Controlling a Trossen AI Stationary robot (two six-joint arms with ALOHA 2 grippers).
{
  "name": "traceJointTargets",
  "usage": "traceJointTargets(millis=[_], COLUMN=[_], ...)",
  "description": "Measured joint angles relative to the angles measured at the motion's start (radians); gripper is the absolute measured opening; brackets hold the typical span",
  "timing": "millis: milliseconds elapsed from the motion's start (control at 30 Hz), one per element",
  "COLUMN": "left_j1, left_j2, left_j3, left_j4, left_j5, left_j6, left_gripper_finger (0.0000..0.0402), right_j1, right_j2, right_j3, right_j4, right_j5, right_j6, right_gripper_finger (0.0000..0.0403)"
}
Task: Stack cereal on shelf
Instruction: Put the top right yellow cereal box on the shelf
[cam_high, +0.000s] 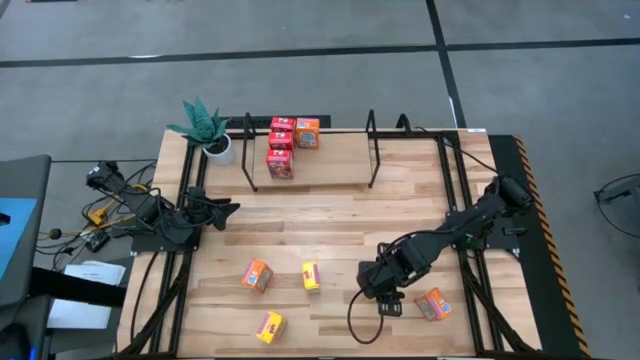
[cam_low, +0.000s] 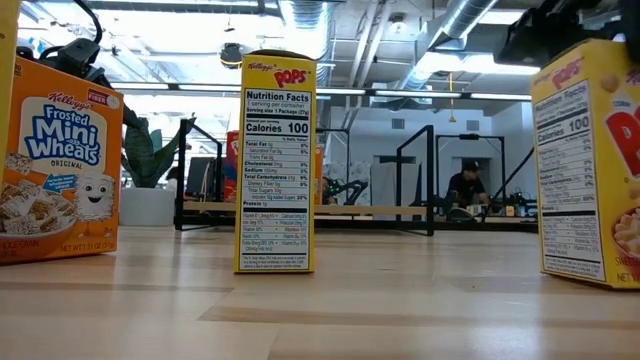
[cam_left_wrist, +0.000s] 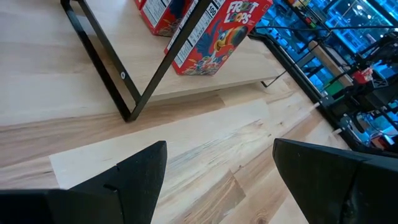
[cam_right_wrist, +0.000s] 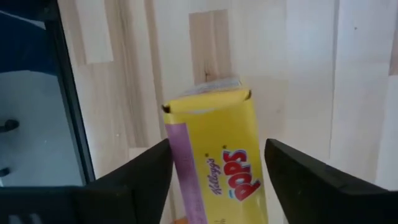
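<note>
Across the wooden table (cam_high: 340, 215), I am straddling a light, crushable yellow Pops box (cam_right_wrist: 221, 155) with my right gripper (cam_right_wrist: 217, 180), fingers apart beside its narrow sides.

Right tool (cam_high: 385, 297) lowered near table's front, fingers apart, left tool (cam_high: 228, 210) idle, open

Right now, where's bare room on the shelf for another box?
The shelf is bare from its middle to its right end loop. Its left end is crowded: red boxes and an orange box cluster there. The table between shelf and the loose boxes is bare too.
</note>
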Motion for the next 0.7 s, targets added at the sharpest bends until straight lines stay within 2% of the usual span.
traceJointTargets(millis=[367,533,700], left_j1=[0.0,0.0,0.0], left_j2=[0.0,0.0,0.0], left_j3=[0.0,0.0,0.0], left_j4=[0.0,0.001,0.002], left_j5=[0.001,0.002,0.003], left_j6=[-0.004,-0.004,-0.004], left_gripper_finger=[0.0286,0.0286,0.0286], right_j1=[-0.042,-0.088,-0.184], right_j2=[0.0,-0.004,-0.004], right_j3=[0.0,0.03,0.12], right_j4=[-0.003,-0.034,-0.132], right_j5=[-0.005,-0.03,-0.03], right_j6=[-0.083,-0.197,-0.391], right_gripper_finger=[0.0184,0.0152,0.0143])
